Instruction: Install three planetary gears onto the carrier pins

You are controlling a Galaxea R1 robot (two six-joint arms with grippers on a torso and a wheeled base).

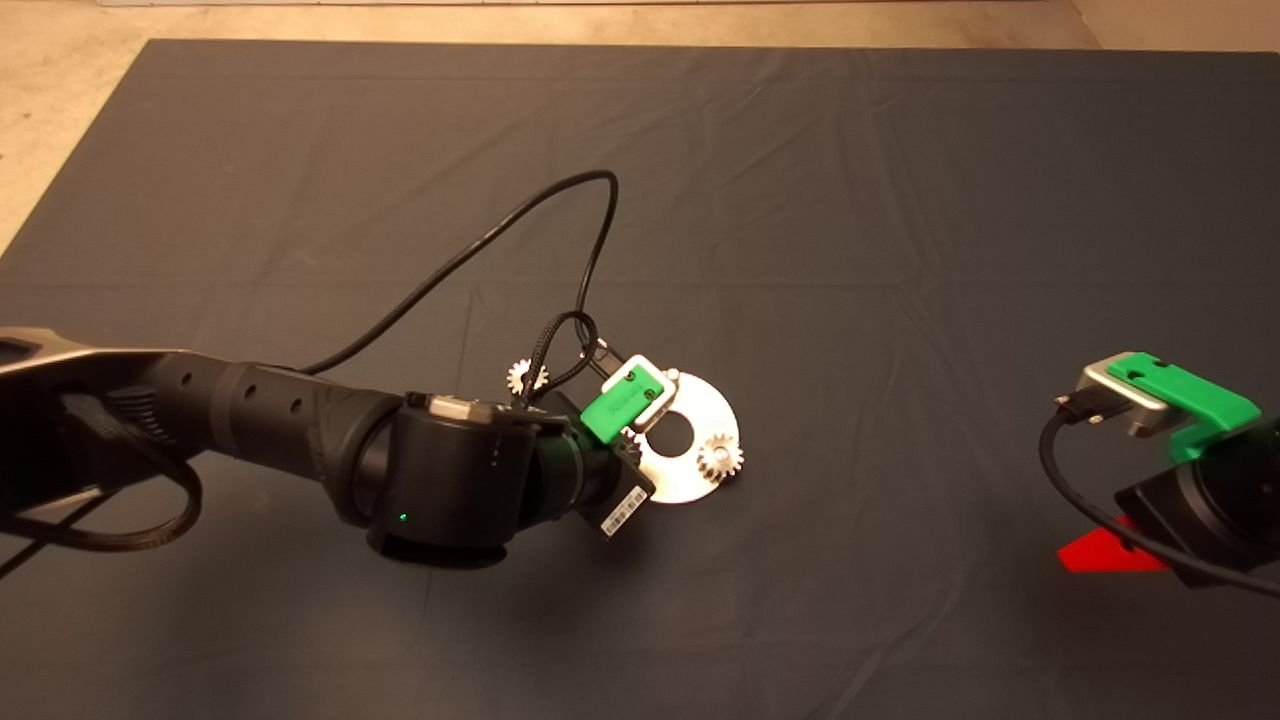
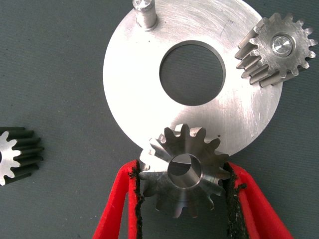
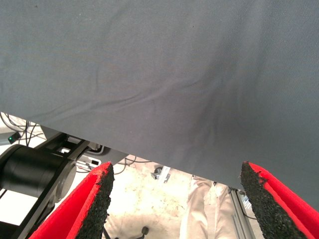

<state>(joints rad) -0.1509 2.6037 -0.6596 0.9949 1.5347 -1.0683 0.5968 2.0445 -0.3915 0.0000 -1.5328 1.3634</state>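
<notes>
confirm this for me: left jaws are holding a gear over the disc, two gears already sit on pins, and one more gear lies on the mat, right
Not quite. Only one gear sits on a pin; another pin stands bare on the disc, as the left wrist view shows. The left gripper does hold a gear, and one more gear lies on the mat.

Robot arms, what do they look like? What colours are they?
They are round, shiny black tubes. The left arm has a tiny green light and a barcode sticker, with a black cable looping above it. Each tool, left tool and right tool, has a bright green block and two red fingers lined with rough black pads.
</notes>
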